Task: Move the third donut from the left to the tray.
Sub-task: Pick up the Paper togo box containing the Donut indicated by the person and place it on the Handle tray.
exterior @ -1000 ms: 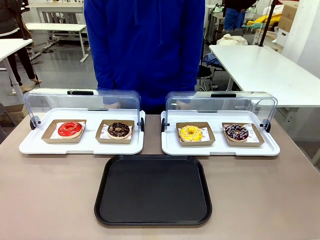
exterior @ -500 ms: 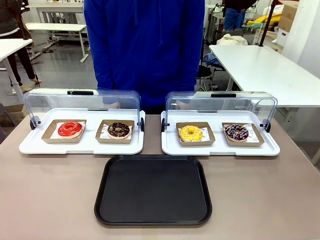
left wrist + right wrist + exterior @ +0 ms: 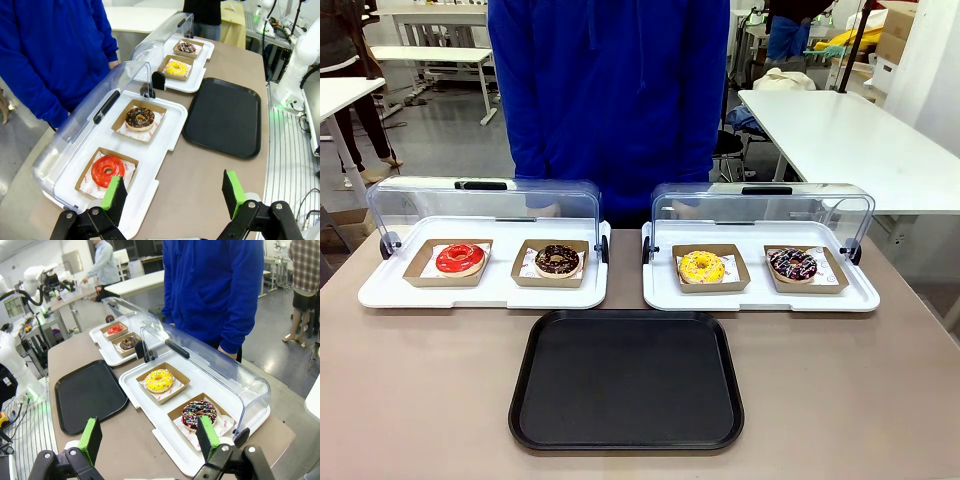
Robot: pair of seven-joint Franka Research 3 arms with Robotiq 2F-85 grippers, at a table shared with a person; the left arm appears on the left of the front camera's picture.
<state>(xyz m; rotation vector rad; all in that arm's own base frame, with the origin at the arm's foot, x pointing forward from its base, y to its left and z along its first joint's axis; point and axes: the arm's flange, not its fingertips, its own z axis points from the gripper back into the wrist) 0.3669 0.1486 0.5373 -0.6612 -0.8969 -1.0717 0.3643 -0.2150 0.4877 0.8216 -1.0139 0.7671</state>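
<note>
Yellow donut (image 3: 701, 266) sits boxed beyond tray (image 3: 625, 380) rim; left claw (image 3: 174, 182), right claw (image 3: 148, 427) spread.

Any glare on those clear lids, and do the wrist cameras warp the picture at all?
Front view: even light, yellow donut sharp, pale sheen atop the clear lid. Left wrist view: wide-angle slant, black tray looks skewed. Right wrist view: bright streaks along that lid's edges.

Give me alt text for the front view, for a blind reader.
A black tray lies nearest the camera on a brown table; behind it, two white trays with raised clear lids hold a red donut, a chocolate donut, a yellow donut and a sprinkled donut. A person in blue stands beyond.
</note>
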